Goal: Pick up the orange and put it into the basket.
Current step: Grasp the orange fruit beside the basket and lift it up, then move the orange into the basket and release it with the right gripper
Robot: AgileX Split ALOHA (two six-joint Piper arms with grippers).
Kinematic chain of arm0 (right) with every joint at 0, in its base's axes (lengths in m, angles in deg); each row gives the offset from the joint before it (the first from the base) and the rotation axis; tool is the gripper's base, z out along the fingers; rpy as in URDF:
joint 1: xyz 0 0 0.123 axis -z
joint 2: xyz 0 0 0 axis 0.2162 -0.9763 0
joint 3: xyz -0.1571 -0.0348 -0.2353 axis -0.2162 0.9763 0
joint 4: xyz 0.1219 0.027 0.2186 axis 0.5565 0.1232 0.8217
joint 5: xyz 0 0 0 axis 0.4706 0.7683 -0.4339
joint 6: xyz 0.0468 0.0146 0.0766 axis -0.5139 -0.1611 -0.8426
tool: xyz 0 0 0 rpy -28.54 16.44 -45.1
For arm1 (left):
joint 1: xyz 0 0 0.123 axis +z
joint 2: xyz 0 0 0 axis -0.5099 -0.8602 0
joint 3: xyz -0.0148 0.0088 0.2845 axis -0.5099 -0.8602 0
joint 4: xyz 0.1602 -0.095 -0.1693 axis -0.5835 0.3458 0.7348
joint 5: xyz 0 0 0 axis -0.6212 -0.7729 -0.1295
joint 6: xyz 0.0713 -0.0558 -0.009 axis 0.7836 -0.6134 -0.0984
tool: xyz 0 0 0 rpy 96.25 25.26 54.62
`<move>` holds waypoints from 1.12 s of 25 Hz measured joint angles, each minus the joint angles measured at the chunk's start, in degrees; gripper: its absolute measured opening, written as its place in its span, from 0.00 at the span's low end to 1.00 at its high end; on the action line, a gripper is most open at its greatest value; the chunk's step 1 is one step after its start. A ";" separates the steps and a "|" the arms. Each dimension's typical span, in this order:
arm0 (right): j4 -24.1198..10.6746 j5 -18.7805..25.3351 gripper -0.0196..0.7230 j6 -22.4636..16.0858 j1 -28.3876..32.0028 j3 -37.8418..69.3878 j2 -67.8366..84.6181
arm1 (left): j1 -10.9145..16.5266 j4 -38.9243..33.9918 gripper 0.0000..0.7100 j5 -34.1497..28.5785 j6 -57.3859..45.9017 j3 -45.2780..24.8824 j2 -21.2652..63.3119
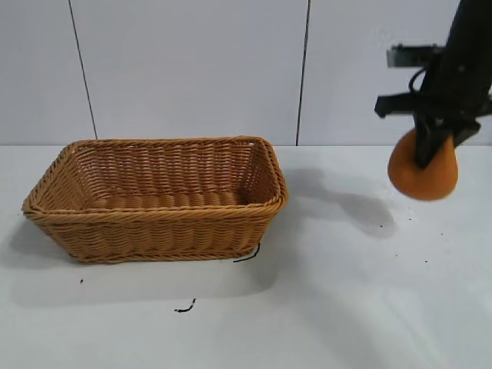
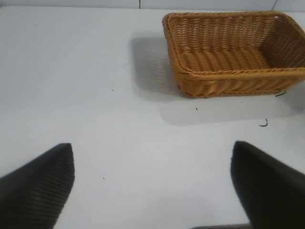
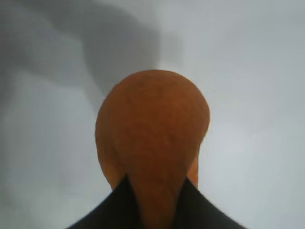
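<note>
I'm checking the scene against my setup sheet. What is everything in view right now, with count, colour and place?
orange: one, dull orange, held off the table at the exterior view's right, clear of the basket.
basket: one, tan-brown wicker, on the table at left of centre, nothing seen in it.
table: one, white, with a few small dark marks near the basket's front.
wall: white panels behind the table.
right claw: one, black, pointing down, shut on the orange's narrow top.
left claw: one, black, fingers open, over bare table, short of the basket.
</note>
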 joint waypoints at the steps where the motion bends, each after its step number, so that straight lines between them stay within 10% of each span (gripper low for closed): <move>1: 0.00 0.79 0.10 0.00 0.00 -2.11 0.37 | 0.00 0.00 0.90 0.00 0.00 0.00 0.00; 15: 2.87 2.56 0.10 -1.46 -10.36 -14.93 0.53 | 0.00 0.00 0.90 0.00 0.00 0.00 0.00; 28: 2.87 -6.75 0.10 -2.96 -29.57 -15.16 -3.39 | 0.00 0.00 0.90 0.00 0.00 0.00 0.00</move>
